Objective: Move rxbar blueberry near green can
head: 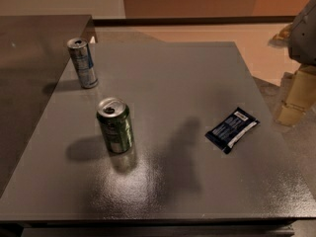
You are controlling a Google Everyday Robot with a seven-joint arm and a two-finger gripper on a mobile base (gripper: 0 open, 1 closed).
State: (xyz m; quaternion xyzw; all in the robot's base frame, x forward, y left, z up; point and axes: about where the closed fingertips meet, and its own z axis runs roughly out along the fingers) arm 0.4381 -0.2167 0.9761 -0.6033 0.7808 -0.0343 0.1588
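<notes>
Farthest from the gripper point(295, 101), off at the table's point(197, 73) far-left corner, a slim silver-and-blue can point(83, 63) is standing upright, its print too faint to read. Nearer the gripper but well to its left, the green can point(115, 126) is standing upright with its opened silver top showing; a pale label is showing on its side, though no word on it is coming through. Just left of the gripper and slightly below it, the rxbar blueberry point(232, 130) is lying flat on the table, pale lettering running along its navy wrapper and a white patch sitting at its upper end, none of it legible. The gripper itself is hanging at the right edge of the view, beyond the table's side, holding nothing; whether it is wide or narrow I cannot tell. Judging by this, the task is hardly starting: the bar is lying ungrasped, well apart from the green can, so picking, carrying and placing are all waiting to be done.
</notes>
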